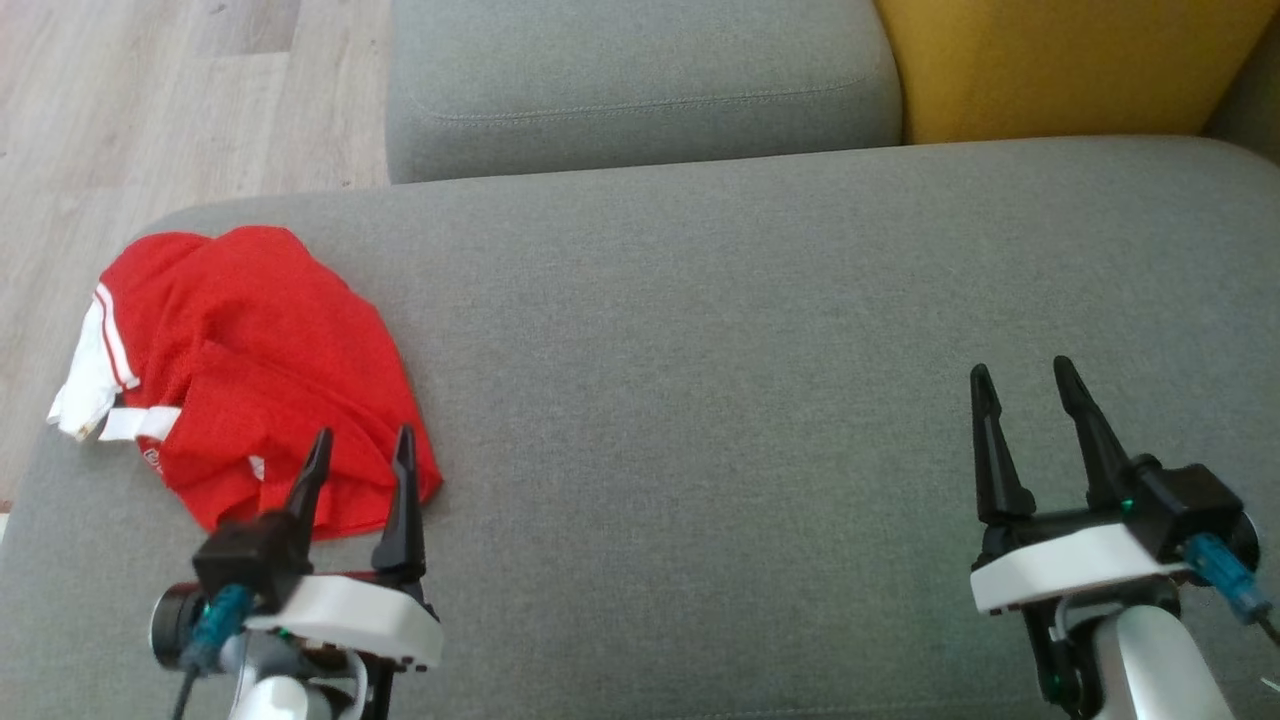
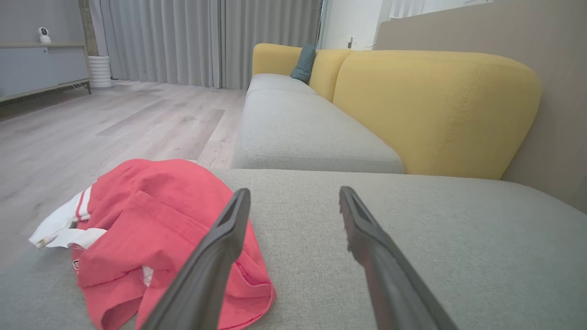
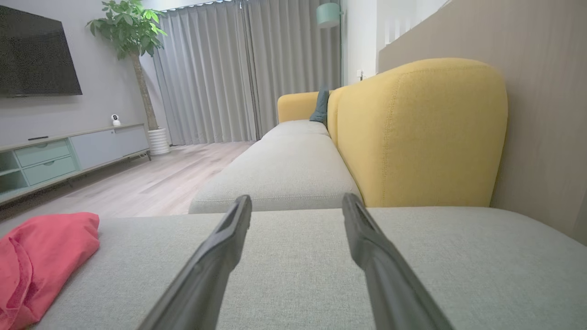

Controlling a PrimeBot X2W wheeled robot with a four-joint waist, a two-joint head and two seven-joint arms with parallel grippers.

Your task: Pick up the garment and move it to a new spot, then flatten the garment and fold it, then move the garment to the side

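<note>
The garment (image 1: 250,370) is a crumpled red mesh piece with white trim, lying in a heap at the left end of the grey cushion (image 1: 760,330). It also appears at lower left in the left wrist view (image 2: 156,220) and at the far left in the right wrist view (image 3: 41,256). My left gripper (image 1: 362,445) is open, its fingertips over the heap's near edge, nothing between them. My right gripper (image 1: 1020,375) is open above bare cushion at the right, far from the garment.
A second grey seat cushion (image 1: 640,85) lies beyond, with a yellow backrest (image 1: 1060,65) at the back right. Wooden floor (image 1: 150,100) drops off past the cushion's left edge. A TV cabinet (image 3: 69,153), plant (image 3: 130,27) and curtains (image 3: 247,73) stand far off.
</note>
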